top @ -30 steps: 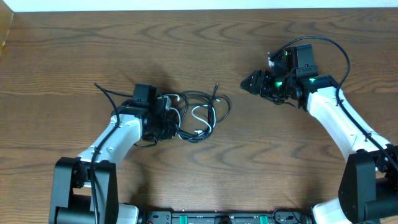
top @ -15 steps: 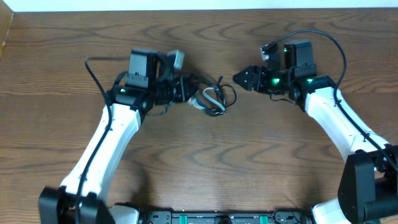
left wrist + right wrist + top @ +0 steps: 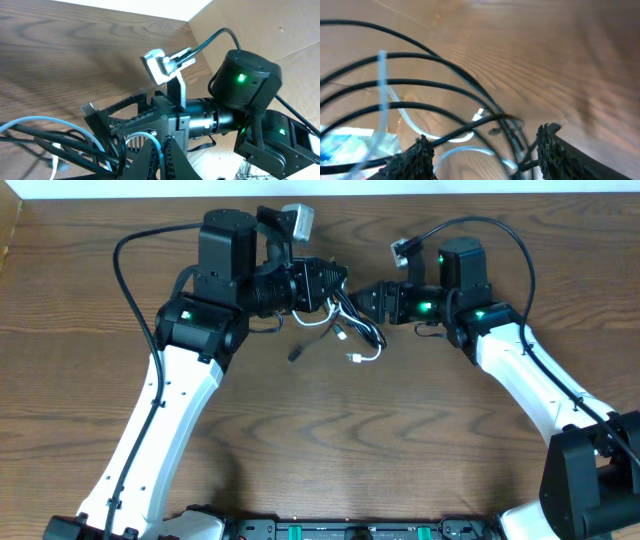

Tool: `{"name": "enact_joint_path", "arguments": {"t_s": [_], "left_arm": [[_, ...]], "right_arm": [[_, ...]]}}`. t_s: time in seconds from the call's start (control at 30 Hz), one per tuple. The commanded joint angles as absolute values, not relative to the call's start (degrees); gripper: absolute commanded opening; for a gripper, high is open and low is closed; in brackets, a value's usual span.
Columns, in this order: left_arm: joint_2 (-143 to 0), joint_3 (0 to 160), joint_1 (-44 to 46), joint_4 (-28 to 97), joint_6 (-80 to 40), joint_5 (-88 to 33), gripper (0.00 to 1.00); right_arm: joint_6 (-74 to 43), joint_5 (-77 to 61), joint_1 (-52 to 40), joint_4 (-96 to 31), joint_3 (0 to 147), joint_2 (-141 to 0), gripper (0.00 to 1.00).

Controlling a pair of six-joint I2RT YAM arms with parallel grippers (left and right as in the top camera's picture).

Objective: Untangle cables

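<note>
Black and white cables: clamping them bunched in left gripper. Holding right gripper apart just beside left gripper, straddling strands. Recommending pinching one black strand only, easing away slowly.

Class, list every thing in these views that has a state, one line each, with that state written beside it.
Left claw, shut on the black cables.
Right claw, open, with cable strands running between its fingers.
Black cables, tangled together in loops, hanging from the left claw.
White cable, threaded through the black cables, not freed.
</note>
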State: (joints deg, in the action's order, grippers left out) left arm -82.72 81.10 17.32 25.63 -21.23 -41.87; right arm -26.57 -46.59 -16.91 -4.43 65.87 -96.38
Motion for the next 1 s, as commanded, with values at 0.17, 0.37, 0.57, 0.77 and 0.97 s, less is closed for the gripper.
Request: {"name": "enact_joint_path", "arguments": {"t_s": [0.17,0.37,0.57,0.77,0.97], "left_arm": [[-82.3,82.7,17.4,26.3,-21.8,-42.4,0.08],[-82.3,82.7,17.4,27.4,-21.8,-42.4,0.08],[-82.3,82.7,17.4,27.3,-23.3,-42.4,0.08],[-82.3,82.7,17.4,27.3,-23.3,-42.4,0.08],[-82.3,82.7,17.4,27.4,-23.3,-42.4,0.08]], "right_arm": [[-27.6,-54.5,-12.2,-1.5,66.7,-96.0,0.66],[-27.3,-69.2,-9.0,7.6,66.7,-96.0,0.66],[-26.9,-74.1,-10.9,10.2,66.7,-96.0,0.66],[-26.1,-68.5,-15.0,7.7,66.7,-96.0,0.62],[-26.1,-66.1,-17.8,7.0,66.7,-96.0,0.58]]}}
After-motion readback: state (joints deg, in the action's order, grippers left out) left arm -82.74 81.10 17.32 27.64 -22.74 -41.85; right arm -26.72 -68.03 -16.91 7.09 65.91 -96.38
